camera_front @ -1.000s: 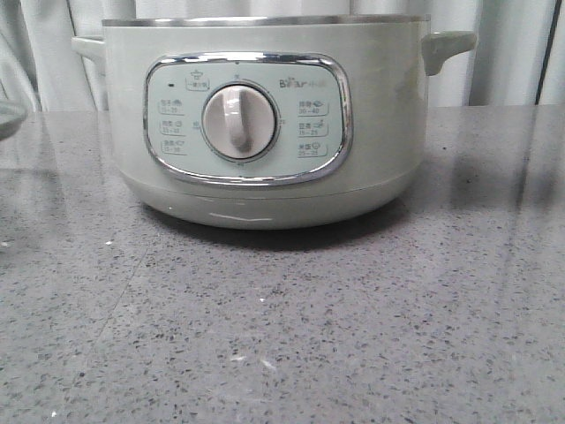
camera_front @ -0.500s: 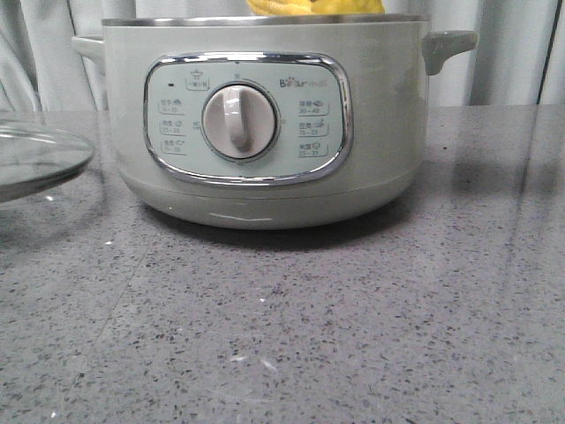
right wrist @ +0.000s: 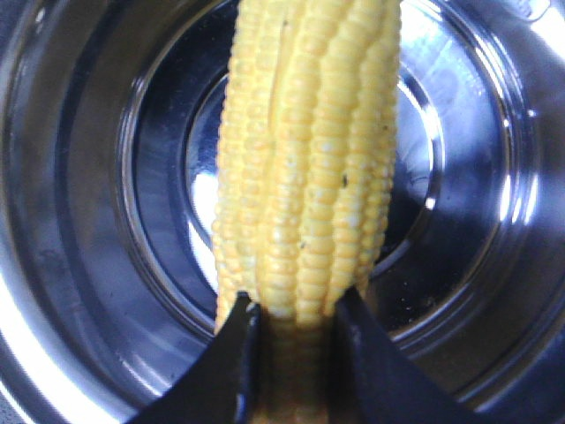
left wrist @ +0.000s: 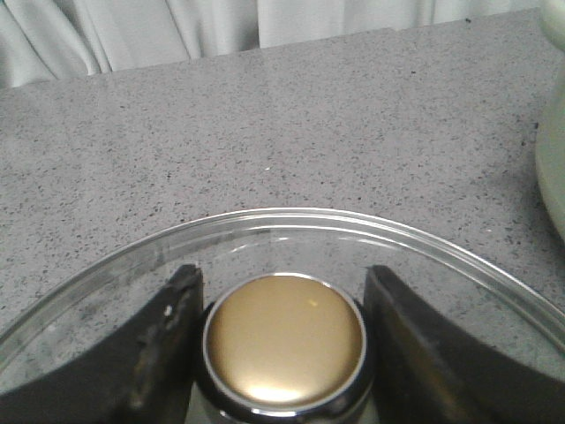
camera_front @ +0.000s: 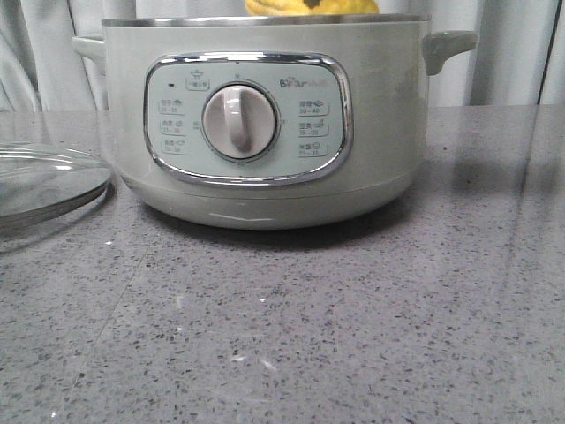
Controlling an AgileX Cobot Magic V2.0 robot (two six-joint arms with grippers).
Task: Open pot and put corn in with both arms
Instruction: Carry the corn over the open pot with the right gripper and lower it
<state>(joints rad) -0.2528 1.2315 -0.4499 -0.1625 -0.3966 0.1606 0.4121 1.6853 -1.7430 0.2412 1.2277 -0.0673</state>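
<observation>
The pale green pot [camera_front: 256,115] stands open at the middle of the table, dial panel facing me. The yellow corn [camera_front: 311,6] shows just above its steel rim. In the right wrist view my right gripper [right wrist: 296,314] is shut on the corn [right wrist: 309,150] and holds it over the pot's shiny steel inside [right wrist: 97,221]. The glass lid [camera_front: 44,181] lies low at the table's left. In the left wrist view my left gripper [left wrist: 282,309] is shut on the lid's gold knob [left wrist: 284,340], with the lid's rim [left wrist: 291,216] arcing ahead.
The grey speckled table [camera_front: 309,327] spreads in front of the pot. Pale curtains [camera_front: 503,53] hang behind it. The pot's side [left wrist: 552,168] shows at the edge of the left wrist view, close to the lid.
The lid has come into view from the left and sunk toward the table. The corn has appeared above the pot's rim and now sits a little lower.
</observation>
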